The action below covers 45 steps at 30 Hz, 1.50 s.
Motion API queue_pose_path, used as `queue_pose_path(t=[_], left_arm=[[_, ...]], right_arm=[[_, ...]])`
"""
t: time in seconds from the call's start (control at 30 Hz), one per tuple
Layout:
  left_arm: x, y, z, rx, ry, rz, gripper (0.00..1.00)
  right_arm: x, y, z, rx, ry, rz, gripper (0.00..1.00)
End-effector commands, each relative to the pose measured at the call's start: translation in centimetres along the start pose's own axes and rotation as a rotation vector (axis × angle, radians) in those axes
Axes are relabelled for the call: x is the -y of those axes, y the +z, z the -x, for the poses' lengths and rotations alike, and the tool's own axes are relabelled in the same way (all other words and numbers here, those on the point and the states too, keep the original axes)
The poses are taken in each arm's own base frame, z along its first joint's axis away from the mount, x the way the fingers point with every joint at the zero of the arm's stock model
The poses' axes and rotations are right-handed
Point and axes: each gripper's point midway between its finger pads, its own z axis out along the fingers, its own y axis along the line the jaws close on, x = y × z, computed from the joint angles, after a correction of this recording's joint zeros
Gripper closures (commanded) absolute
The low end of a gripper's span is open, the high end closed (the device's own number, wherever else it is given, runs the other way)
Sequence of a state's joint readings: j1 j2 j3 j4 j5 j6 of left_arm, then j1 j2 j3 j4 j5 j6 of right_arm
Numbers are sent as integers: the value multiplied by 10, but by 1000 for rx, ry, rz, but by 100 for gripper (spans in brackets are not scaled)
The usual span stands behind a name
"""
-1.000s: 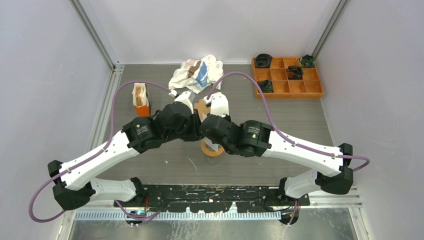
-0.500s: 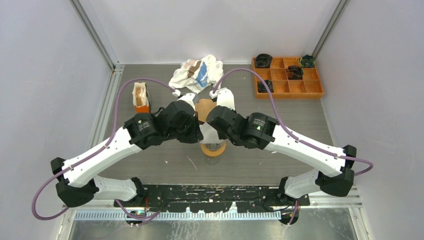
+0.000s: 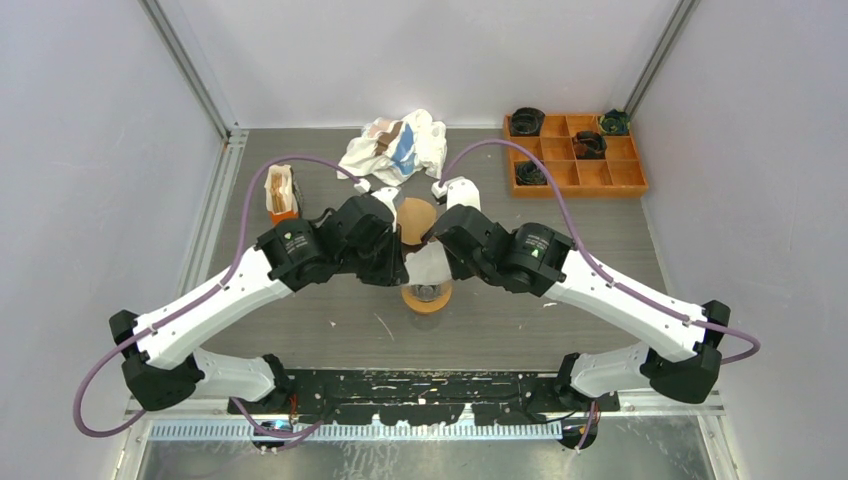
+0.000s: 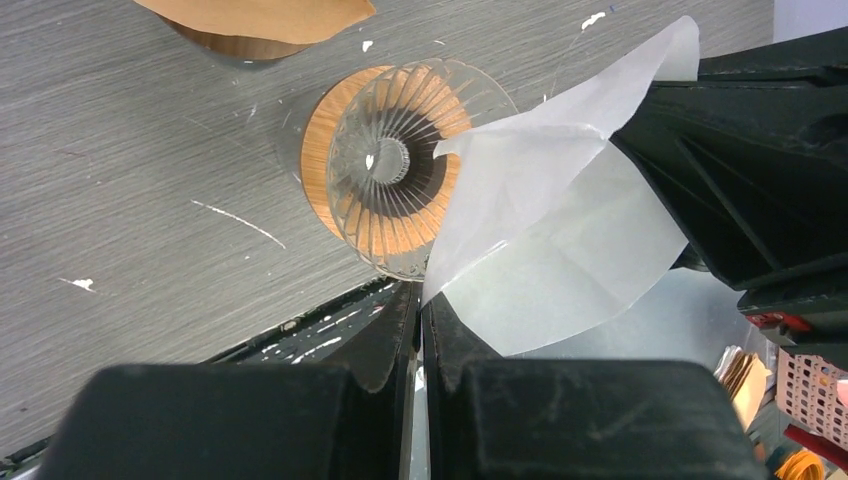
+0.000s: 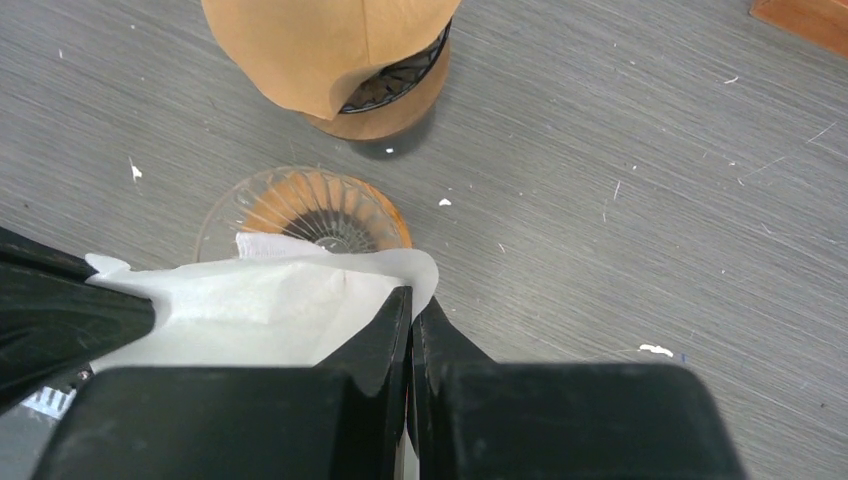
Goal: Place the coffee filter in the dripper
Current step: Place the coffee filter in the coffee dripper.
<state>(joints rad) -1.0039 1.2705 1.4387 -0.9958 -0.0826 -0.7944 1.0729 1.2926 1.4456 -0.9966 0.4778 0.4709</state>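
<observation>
A white paper coffee filter (image 3: 428,266) hangs between my two grippers, just above the dripper (image 3: 427,298), a ribbed glass cone on a round wooden base. My left gripper (image 4: 420,295) is shut on one edge of the filter (image 4: 560,230), and the dripper (image 4: 385,165) lies below and beyond its tips. My right gripper (image 5: 411,300) is shut on the opposite edge of the filter (image 5: 270,310), with the dripper (image 5: 310,205) just ahead of it. The filter is spread partly open and is outside the cone.
A second dripper holding a brown filter (image 3: 415,215) stands right behind the glass one. Further back lie a crumpled white bag (image 3: 395,145) and an orange compartment tray (image 3: 575,150) with black parts. An orange box of brown filters (image 3: 282,195) stands at the left.
Both arms have shifted slightly, carrying the filter with them, and more of the glass dripper now shows from under them. The left gripper's jaws have closed further on the filter's edge.
</observation>
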Motion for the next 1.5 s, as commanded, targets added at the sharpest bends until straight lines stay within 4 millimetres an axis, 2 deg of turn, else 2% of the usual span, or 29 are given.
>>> queue_pose_path(t=[0.0, 0.03, 0.3, 0.57, 0.7, 0.87, 1.1, 1.47], left_arm=[[4, -11, 9, 13, 20, -37, 94], [2, -1, 6, -14, 27, -9, 93], [-1, -2, 9, -20, 47, 11, 93], [6, 3, 9, -42, 63, -12, 94], [3, 4, 10, -46, 70, 6, 94], [-3, 5, 10, -52, 81, 42, 95], [-14, 0, 12, -41, 81, 83, 98], [-24, -7, 17, -36, 80, 105, 98]], right_arm=[[-4, -4, 6, 29, -5, 61, 91], [-6, -3, 4, 23, -8, 71, 91], [-8, 1, 4, 21, -7, 90, 82], [-9, 9, -1, 4, -9, 89, 78], [-8, 13, -5, 2, -6, 88, 77], [-5, 16, -10, 1, -10, 78, 78], [-1, 15, -11, 3, -13, 76, 84], [0, 14, -13, 2, -19, 90, 84]])
